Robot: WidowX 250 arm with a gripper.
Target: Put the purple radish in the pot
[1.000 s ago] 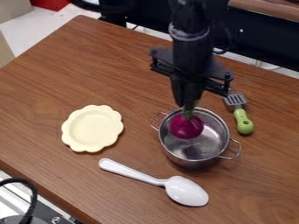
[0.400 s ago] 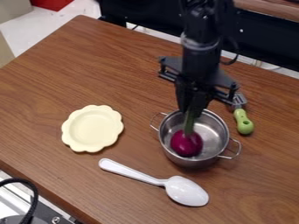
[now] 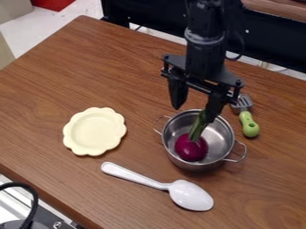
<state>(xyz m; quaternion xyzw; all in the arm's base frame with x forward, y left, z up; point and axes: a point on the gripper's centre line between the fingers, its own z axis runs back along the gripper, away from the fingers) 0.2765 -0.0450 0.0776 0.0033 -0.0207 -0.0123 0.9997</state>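
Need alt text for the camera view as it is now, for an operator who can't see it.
Purple radish with a green stem sits in a metal pot; the black gripper hangs above, its fingers spread apart. On the wooden table around the pot are a cream scalloped dish, a white spoon and a green-handled spatula.

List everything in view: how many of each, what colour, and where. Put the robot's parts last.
Radish: one, purple with green stalk, inside the pot
Pot: one, silver, right of centre on the table
Plate: one, cream, left of the pot
Spoon: one, white, nearest the camera
Spatula: one, green handle, grey head, right of the pot
Table: one, brown, under these
Cable: one, black, lower left
Red object: one, upper left
Arm: one, black, from top edge
End effector: one, black, open over the pot
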